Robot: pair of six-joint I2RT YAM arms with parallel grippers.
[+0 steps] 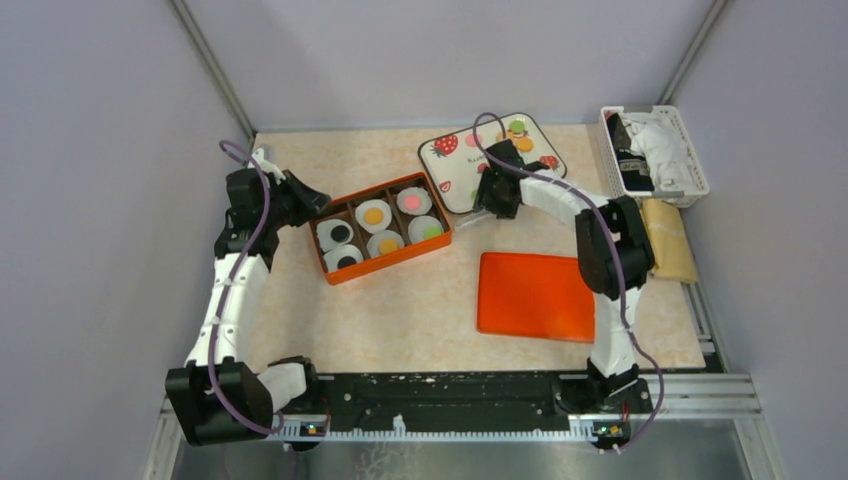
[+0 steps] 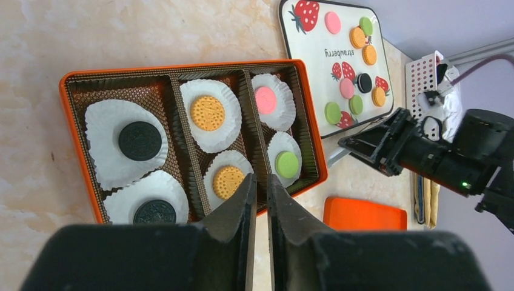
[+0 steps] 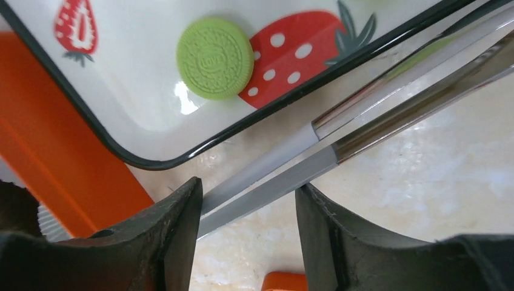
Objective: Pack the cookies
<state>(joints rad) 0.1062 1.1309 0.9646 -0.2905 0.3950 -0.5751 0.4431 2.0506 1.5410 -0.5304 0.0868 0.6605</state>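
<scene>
The orange box [image 1: 392, 261] holds six white paper cups, each with one cookie: two black [image 2: 140, 140], two orange [image 2: 208, 113], one pink [image 2: 265, 100], one green [image 2: 287, 164]. Several more cookies lie on the strawberry-print tray [image 1: 452, 176], among them a green cookie [image 3: 215, 57]. Metal tongs [image 3: 363, 115] lie on the table along the tray's edge. My right gripper [image 3: 248, 189] is open, low over the table, with the tongs' handle end between its fingers, not gripped. My left gripper [image 2: 259, 182] is shut and empty, above the box's left end.
The flat orange lid [image 1: 535, 295] lies right of the box, in front of the right arm. A white basket [image 1: 655, 150] with cloths stands at the back right, with a tan pad [image 1: 668, 240] in front of it. Grey walls enclose the table.
</scene>
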